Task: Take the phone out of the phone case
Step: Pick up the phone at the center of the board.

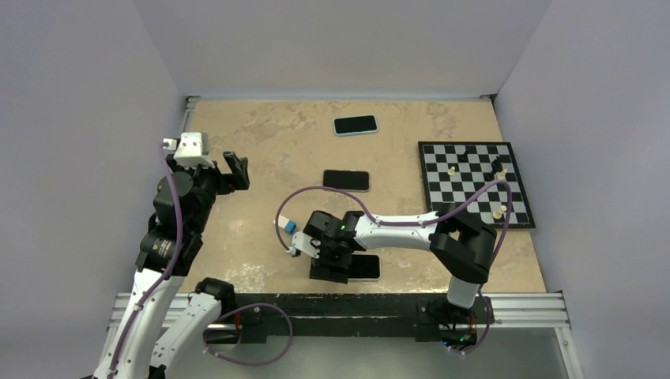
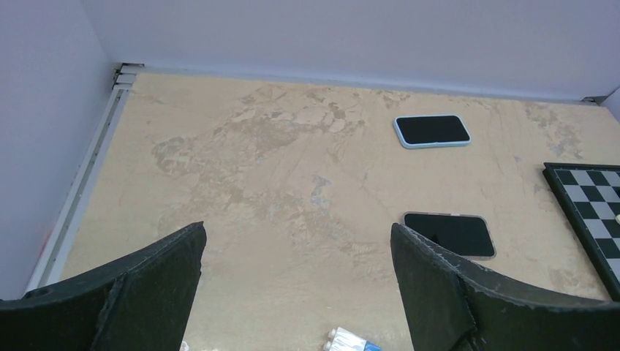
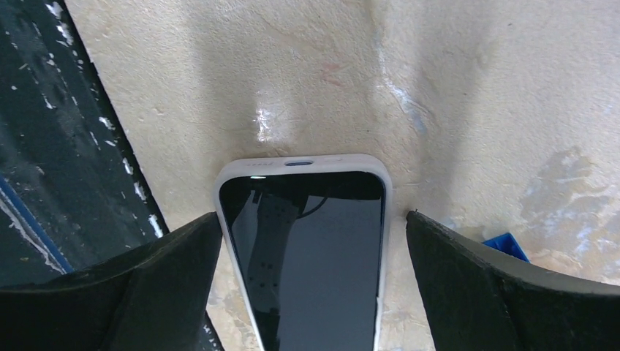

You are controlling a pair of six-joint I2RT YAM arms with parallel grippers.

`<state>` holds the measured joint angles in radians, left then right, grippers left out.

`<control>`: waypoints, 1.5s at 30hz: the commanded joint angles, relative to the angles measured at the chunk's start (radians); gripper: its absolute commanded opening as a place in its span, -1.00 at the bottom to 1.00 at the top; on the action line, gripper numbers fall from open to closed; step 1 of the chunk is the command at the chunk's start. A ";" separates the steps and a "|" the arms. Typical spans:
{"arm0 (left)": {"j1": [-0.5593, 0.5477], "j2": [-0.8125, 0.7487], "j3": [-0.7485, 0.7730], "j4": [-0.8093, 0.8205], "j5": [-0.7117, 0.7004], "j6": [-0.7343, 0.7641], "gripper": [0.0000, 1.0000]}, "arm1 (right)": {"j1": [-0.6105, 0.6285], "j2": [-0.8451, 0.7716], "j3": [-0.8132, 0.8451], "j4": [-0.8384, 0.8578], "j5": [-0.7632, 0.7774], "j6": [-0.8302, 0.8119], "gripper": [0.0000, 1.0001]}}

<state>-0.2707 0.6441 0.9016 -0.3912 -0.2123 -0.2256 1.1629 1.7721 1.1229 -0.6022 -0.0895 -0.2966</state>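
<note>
step: grip case (image 3: 343, 162) sides | phone (image 3: 303, 263) in case, flat on table (image 3: 475, 88) betw R gripper (image 3: 311, 219) jaws | R wide open, empty | L gripper (image 2: 296, 234) wide open, empty (raised, well apart from phone) | tip: centre first, close square on long edges

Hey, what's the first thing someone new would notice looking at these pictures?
The right tool, open, hangs low over a phone in a white case near the front edge of the table. The chessboard at the right stands out next, then a dark phone mid-table and a blue-cased phone farther back.
</note>
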 commanded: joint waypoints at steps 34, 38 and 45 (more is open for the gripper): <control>-0.004 -0.166 -0.030 -0.225 0.126 -0.400 1.00 | -0.178 -0.442 -0.187 0.483 0.120 0.436 -1.00; -0.004 -0.105 -0.138 -0.098 0.319 -0.476 0.92 | -0.284 -0.579 -0.267 0.564 0.092 0.609 -1.00; -0.104 -0.085 -0.433 0.409 0.545 -0.619 0.82 | -0.476 -0.746 -0.383 0.637 0.071 0.986 -1.00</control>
<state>-0.2943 0.5697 0.5644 -0.3393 0.1722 -0.7448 0.7788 1.1152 0.7963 -0.0811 -0.0143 0.3836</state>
